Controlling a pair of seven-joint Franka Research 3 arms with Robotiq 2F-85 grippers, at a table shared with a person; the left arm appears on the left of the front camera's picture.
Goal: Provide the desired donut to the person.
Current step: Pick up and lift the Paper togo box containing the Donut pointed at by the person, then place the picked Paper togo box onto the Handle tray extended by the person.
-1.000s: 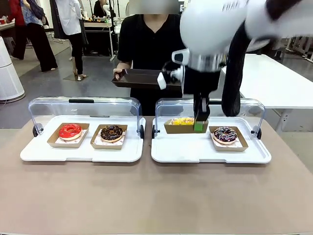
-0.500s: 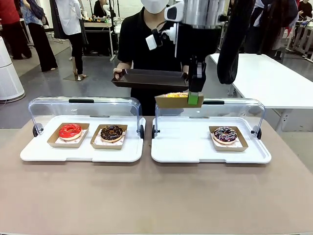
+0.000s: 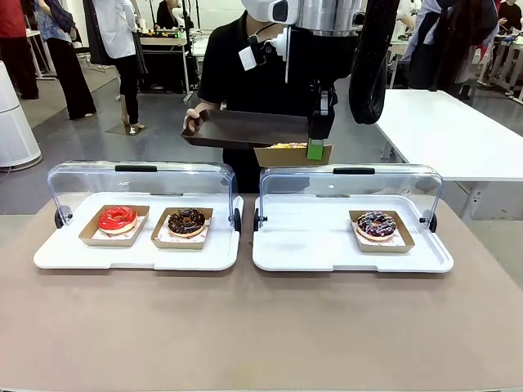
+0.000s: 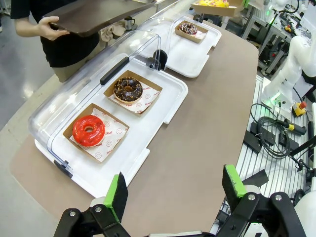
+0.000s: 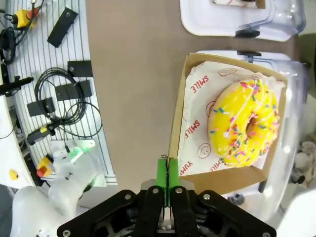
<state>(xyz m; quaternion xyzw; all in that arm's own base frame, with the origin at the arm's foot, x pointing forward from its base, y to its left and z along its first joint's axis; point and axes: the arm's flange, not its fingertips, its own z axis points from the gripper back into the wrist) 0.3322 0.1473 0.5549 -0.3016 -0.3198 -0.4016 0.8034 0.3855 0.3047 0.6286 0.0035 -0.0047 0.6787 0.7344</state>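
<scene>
A yellow sprinkled donut (image 5: 244, 123) lies in a brown cardboard tray (image 5: 178, 118). My right gripper (image 5: 167, 174) is shut on that tray's edge and holds it in the air (image 3: 292, 154), above the lid of the right case and just beside the dark serving tray (image 3: 245, 129). The person (image 3: 237, 69) in a black T-shirt holds that serving tray out with a hand (image 3: 190, 121) at its left end. My left gripper (image 4: 173, 190) stands open over the table's near edge with nothing between its fingers.
The left white case (image 3: 135, 255) holds a red donut (image 3: 118, 218) and a chocolate donut (image 3: 187, 221). The right case (image 3: 310, 245) holds a dark sprinkled donut (image 3: 377, 224). Both clear lids are folded back. Bystanders stand far behind.
My right gripper has lifted the boxed yellow donut out of the right case and carried it up and away to the person's serving tray.
</scene>
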